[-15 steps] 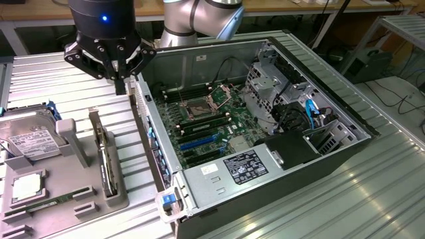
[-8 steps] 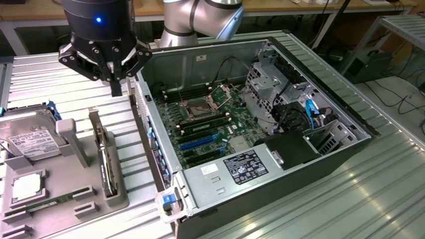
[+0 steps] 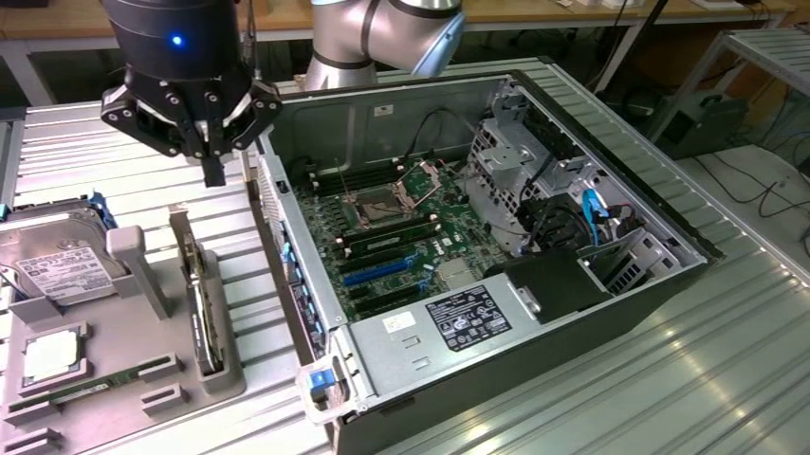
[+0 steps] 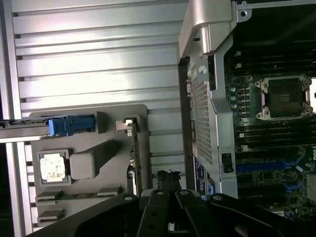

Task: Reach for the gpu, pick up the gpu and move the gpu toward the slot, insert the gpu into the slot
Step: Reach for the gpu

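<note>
The ribbed metal table [image 3: 658, 379] carries an open computer case [image 3: 329, 123], its near corner cut off by the frame edge. Workbenches and cables stand behind. On the exterior view's left a grey holder tray [image 3: 234, 381] runs out of frame, and the hard drive [image 3: 57, 265] on it is partly cut off. The gpu [image 3: 200, 301] stands on edge in the tray, seen edge-on, so its face is hard to make out. The gripper [image 3: 212, 178] hovers above the card's far end, apart from it, fingers pinched together on nothing.
</note>
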